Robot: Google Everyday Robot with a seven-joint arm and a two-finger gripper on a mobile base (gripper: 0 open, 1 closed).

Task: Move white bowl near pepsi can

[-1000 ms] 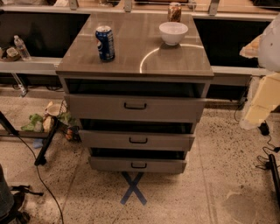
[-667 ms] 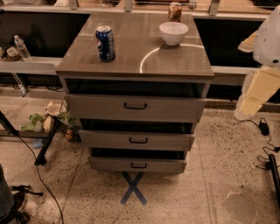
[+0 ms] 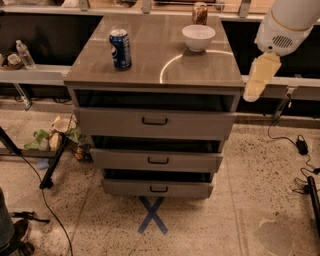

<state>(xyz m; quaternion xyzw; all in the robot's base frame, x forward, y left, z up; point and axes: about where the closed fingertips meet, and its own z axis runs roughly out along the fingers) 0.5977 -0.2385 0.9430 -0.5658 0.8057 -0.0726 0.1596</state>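
Note:
The white bowl (image 3: 198,37) stands at the back right of the grey cabinet top (image 3: 150,67). The blue pepsi can (image 3: 120,48) stands upright at the left of the same top, well apart from the bowl. My gripper (image 3: 258,79) hangs from the white arm just off the cabinet's right edge. It is to the right of the bowl and lower in the view, and it touches nothing.
A reddish-brown can (image 3: 199,13) stands right behind the bowl at the back edge. The cabinet has three drawers (image 3: 154,121), each slightly pulled out. A water bottle (image 3: 24,54) stands on the left shelf. Cables (image 3: 300,145) and clutter (image 3: 55,137) lie on the floor.
My arm and gripper have moved to the left, closer to the cabinet's right edge. The bowl and both cans have not moved.

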